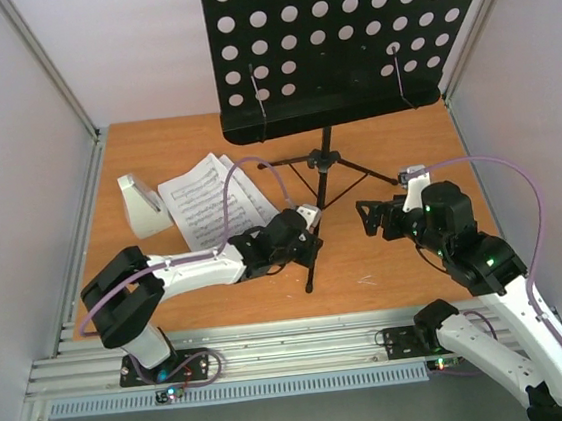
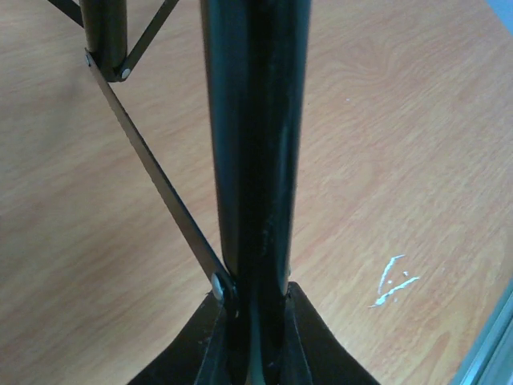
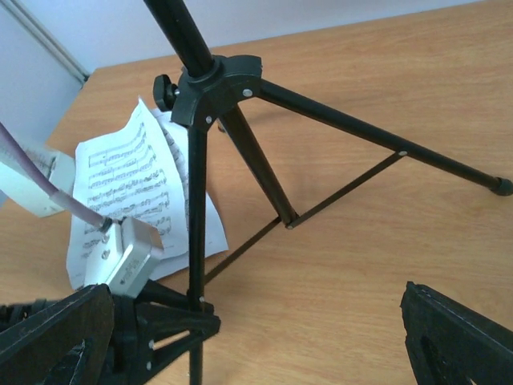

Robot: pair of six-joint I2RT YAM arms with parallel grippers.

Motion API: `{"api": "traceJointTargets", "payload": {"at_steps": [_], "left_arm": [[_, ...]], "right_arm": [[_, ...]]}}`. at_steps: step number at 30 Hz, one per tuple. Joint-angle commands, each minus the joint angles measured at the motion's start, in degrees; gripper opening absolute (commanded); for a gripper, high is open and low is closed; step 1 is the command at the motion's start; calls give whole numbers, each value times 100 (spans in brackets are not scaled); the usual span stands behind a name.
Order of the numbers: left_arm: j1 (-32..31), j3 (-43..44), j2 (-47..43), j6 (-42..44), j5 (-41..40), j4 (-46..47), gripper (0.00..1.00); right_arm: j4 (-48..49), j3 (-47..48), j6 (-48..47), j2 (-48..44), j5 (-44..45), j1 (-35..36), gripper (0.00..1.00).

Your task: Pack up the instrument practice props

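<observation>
The music stand [image 1: 344, 43] is upright in the middle of the table [image 1: 407, 258]. The left gripper [image 1: 304, 236] is clenched on its near leg [image 2: 256, 160], I think to keep the tripod steady or to fold this leg in. The right gripper [image 1: 370, 217] is just beside the stand, jaws released and wide, holding nothing. The sheet music [image 1: 209, 198] and the metronome [image 1: 143, 205] lie at the left, not yet packed

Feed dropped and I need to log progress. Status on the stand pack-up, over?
Left gripper shut on music stand near leg. Right gripper open, beside it. Stand upright, legs spread. Sheet music and metronome loose, left of stand.
</observation>
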Motion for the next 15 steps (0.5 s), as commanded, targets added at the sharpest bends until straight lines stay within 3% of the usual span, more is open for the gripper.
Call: {"api": "traceJointTargets", "payload": {"at_steps": [1, 5, 7, 11, 15], "left_arm": [[-406, 357, 270, -517, -85, 224, 0], [-491, 416, 276, -730, -118, 164, 6], [-491, 405, 159, -740, -199, 62, 20], [-491, 311, -273, -587, -652, -245, 58], [-491, 175, -865, -344, -1248, -575, 82]], "right_arm": [[456, -125, 299, 106, 50, -25, 99], [762, -233, 401, 154, -183, -25, 99], [900, -265, 400, 135, -228, -25, 99], [1109, -272, 315, 49, -249, -24, 96], [1353, -322, 220, -99, -288, -25, 93]]}}
